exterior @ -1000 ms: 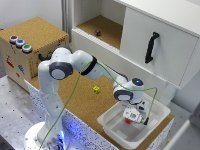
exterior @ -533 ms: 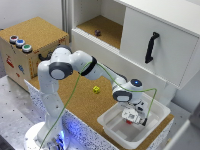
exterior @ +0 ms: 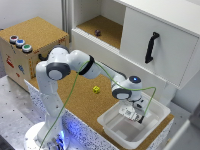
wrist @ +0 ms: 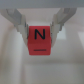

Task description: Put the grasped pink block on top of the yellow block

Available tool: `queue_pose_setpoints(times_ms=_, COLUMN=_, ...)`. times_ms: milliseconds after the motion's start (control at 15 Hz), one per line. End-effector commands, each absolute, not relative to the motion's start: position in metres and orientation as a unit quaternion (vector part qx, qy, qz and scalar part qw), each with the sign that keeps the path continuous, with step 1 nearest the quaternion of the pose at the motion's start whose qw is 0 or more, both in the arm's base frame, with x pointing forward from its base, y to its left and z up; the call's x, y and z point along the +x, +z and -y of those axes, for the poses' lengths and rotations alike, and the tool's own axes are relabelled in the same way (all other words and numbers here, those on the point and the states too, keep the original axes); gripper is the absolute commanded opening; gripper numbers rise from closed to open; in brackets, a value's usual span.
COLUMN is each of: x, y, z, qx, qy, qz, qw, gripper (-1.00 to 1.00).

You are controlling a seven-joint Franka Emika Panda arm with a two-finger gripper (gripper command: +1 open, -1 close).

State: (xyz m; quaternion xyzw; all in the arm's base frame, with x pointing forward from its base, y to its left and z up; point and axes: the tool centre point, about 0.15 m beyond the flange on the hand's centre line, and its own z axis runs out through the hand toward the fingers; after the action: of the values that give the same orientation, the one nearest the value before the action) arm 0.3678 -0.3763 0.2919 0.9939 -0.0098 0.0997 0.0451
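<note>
On the exterior view's left the yellow block point(exterior: 96, 89) sits alone on the cork surface, well apart from the white tray point(exterior: 112, 127) on the right, so the carry across is where trouble could come: the tiny pink block point(wrist: 39, 39) could slip or twist in the fingers, or land off-centre and tumble off. The arm reaches out from its base, bent down at the wrist over the tray, and the gripper point(wrist: 39, 26) is clamped on the pink block, a finger on either side, just above the tray floor.

The pink block point(wrist: 40, 39), marked N, sits between the fingers point(wrist: 19, 22); the yellow block point(exterior: 96, 89) lies on cork.
</note>
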Motion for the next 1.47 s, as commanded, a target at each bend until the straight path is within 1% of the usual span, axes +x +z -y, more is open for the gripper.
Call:
queue_pose_setpoints(times_ms=0, x=0.371, y=0.363, z=0.3, qx=0.988, qy=0.152, qz=0.016, qw=-0.004, gripper=-1.0)
queue_pose_setpoints(times_ms=133, x=0.363, y=0.37, z=0.275, qx=0.988, qy=0.151, qz=-0.003, qw=-0.022, gripper=-1.0)
queue_pose_setpoints(times_ms=333, x=0.355, y=0.374, z=0.247, qx=0.988, qy=0.156, qz=-0.003, qw=-0.011, gripper=-1.0)
queue_pose_setpoints(times_ms=400, x=0.353, y=0.371, z=0.231, qx=0.988, qy=0.151, qz=0.012, qw=-0.005, gripper=-1.0)
queue_pose_setpoints(times_ms=467, x=0.351, y=0.368, z=0.216, qx=0.989, qy=0.143, qz=0.027, qw=-0.008, gripper=-1.0)
queue_pose_setpoints(times_ms=667, x=0.351, y=0.34, z=0.169, qx=0.991, qy=0.125, qz=0.044, qw=-0.005, gripper=-1.0)
queue_pose_setpoints(times_ms=933, x=0.364, y=0.305, z=0.131, qx=0.992, qy=0.11, qz=0.054, qw=-0.016, gripper=-1.0)
queue_pose_setpoints(times_ms=1067, x=0.371, y=0.293, z=0.111, qx=0.993, qy=0.119, qz=0.024, qw=0.003, gripper=-1.0)
queue_pose_setpoints(times_ms=1333, x=0.376, y=0.272, z=0.099, qx=0.992, qy=0.121, qz=0.02, qw=0.006, gripper=-1.0)
queue_pose_setpoints(times_ms=1400, x=0.375, y=0.266, z=0.094, qx=0.992, qy=0.126, qz=0.018, qw=0.012, gripper=-1.0)
